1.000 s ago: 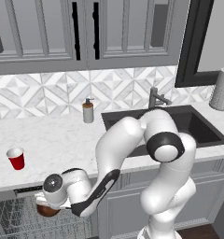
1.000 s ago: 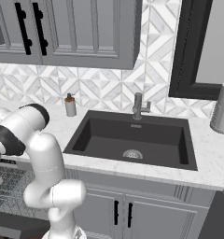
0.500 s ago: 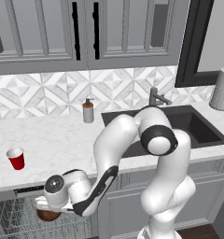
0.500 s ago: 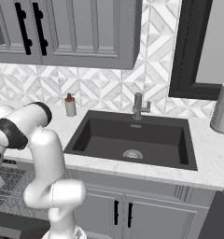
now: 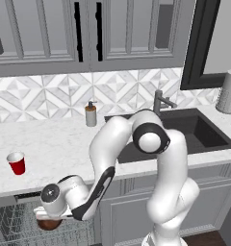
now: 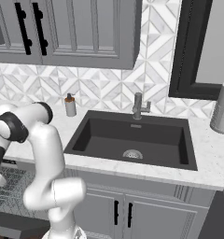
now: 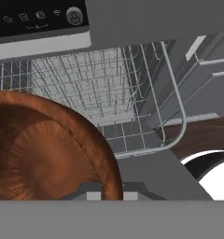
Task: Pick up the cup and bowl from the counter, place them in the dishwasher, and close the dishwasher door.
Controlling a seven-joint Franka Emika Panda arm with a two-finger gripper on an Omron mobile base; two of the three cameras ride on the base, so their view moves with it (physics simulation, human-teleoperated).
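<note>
- Left base view: the arm bends down low on the left, and the gripper (image 5: pixel 49 218) hangs just over the dishwasher (image 5: pixel 21 226) rack with the bowl (image 5: pixel 49 223) tucked under it. The jaws are pinched nearly together on the bowl's rim, a thin-wall grasp. The cup (image 5: pixel 16 162) stands upright on the table (image 5: pixel 59 144), far left and well apart from the soap bottle (image 5: pixel 91 114) by the backsplash.
- Right base view: the arm drops past the left edge above the grey wire rack (image 6: pixel 11 186); the sink (image 6: pixel 132 140) lies to the right, well away from the action.
- Hand view: the bowl (image 7: pixel 44 149) looms in the lower left, brown and wood-grained, with the open rack (image 7: pixel 109 93) beyond and the black control strip (image 7: pixel 39 18) at the top.
- Handling, I'd judge: the bowl looks stiff, light and smooth, so a rim pinch may let it pivot or slip; a level set-down on the wires seems wise.
- The cup looks light, thin-walled and tapered, easy to tip or squash. Taking it across the upper body, near the rim, seems safest.
</note>
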